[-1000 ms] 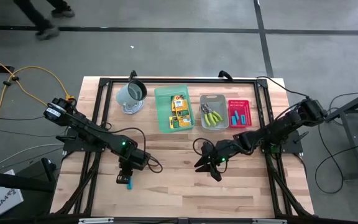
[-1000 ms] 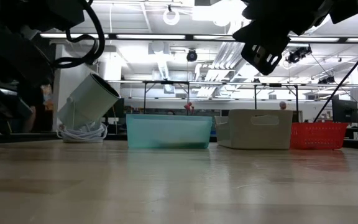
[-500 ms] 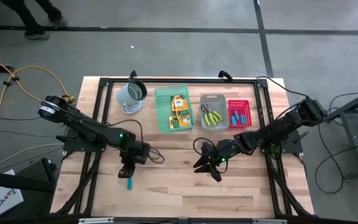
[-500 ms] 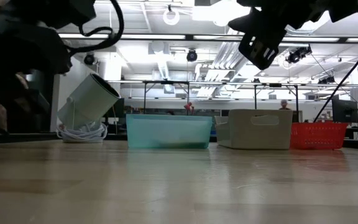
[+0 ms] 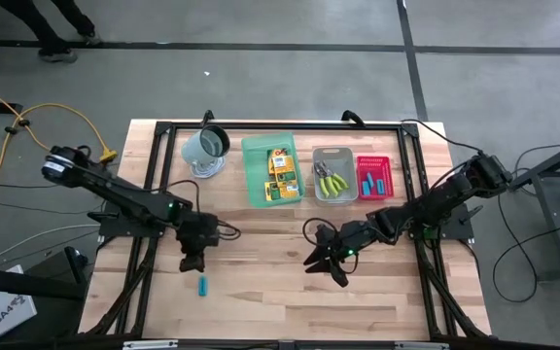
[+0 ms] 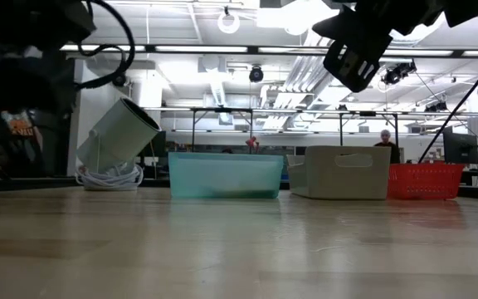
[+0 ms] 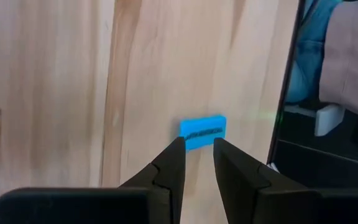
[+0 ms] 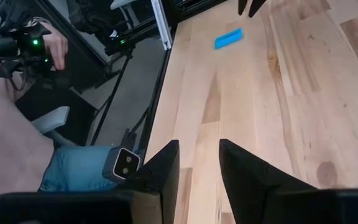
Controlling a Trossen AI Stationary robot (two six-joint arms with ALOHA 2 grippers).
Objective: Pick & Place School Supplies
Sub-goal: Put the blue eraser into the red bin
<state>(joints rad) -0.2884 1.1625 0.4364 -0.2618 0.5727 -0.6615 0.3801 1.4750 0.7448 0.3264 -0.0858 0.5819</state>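
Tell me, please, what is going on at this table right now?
Two robot arms are sorting school supplies into trays. One blue piece lies alone on the wooden table, and the left gripper sits just beside it with open, empty fingers. The right gripper waits mid-table, also open and empty. The yellow boxes are in the green tray, the plier-like tools in the grey tray, and other blue pieces in the red tray.

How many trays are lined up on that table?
3, side by side along the far edge: a green tray, a grey tray in the middle, and a red tray at the right.
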